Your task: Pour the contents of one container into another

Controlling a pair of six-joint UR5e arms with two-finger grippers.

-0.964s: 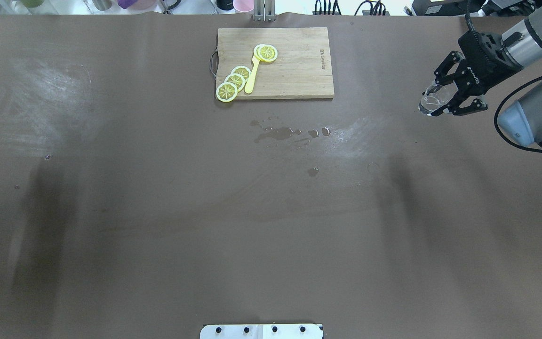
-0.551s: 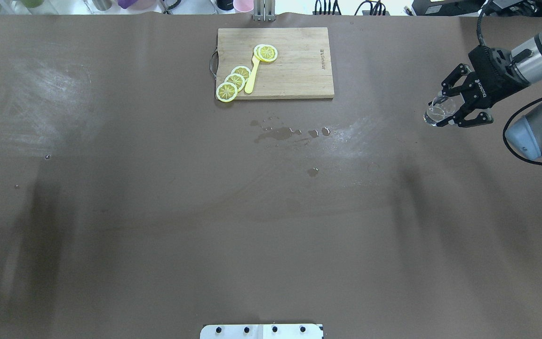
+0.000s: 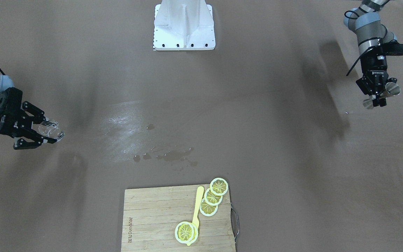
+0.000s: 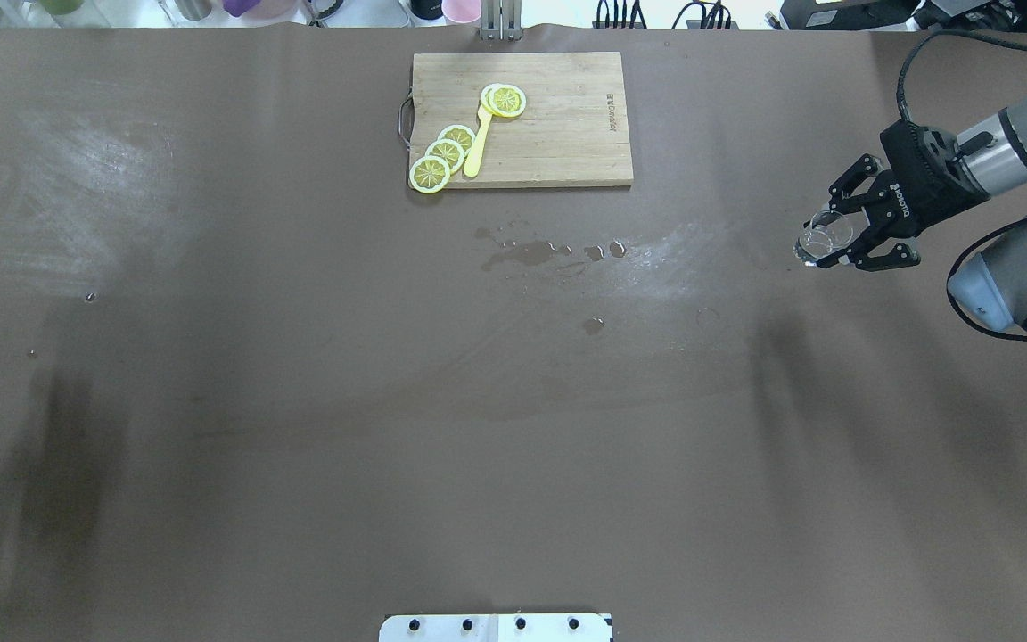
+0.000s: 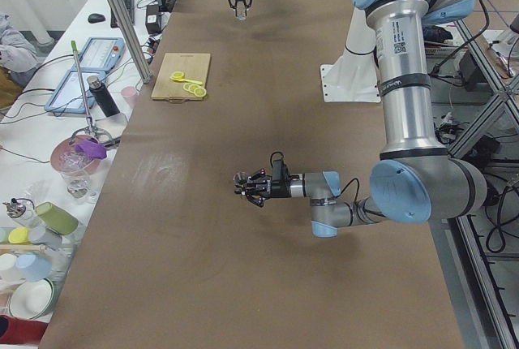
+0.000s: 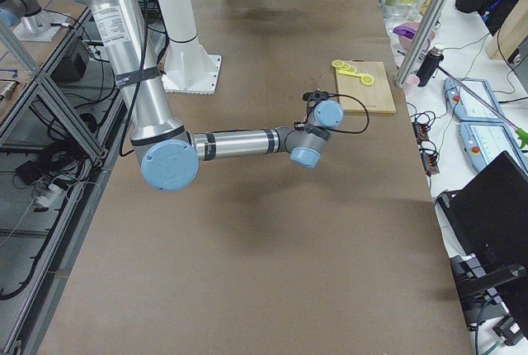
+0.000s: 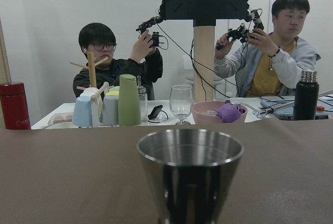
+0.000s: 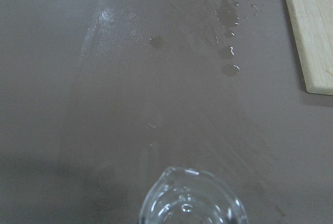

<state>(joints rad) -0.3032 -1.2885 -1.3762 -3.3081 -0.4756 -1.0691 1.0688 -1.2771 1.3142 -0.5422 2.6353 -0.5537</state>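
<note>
Two end effectors are in view, each carrying one container. The right end effector (image 4: 836, 235) is clamped on a single clear glass pitcher (image 4: 820, 241). The pitcher sits between its fingers, raised off the counter (image 4: 299, 401), with its pouring lip turned away from the wrist. The left end effector (image 3: 379, 100) is closed around one steel cup (image 7: 190, 177), held upright just ahead of its wrist camera, well apart from the right one at the counter's opposite end. White lettering on each black end effector body appears to read ROBOTIQ. Between the two, nearer the right end effector, lies a scatter of small water spots (image 4: 527, 253). Past those, on the side away from the robot, one wooden cutting board (image 4: 567, 143) bears a stamped line of lettering near a short edge, too small to read. On it are five lemon slices (image 4: 445, 153) and one yellow utensil (image 4: 476, 147), with two overlapping slices at the utensil's wide end.
</note>
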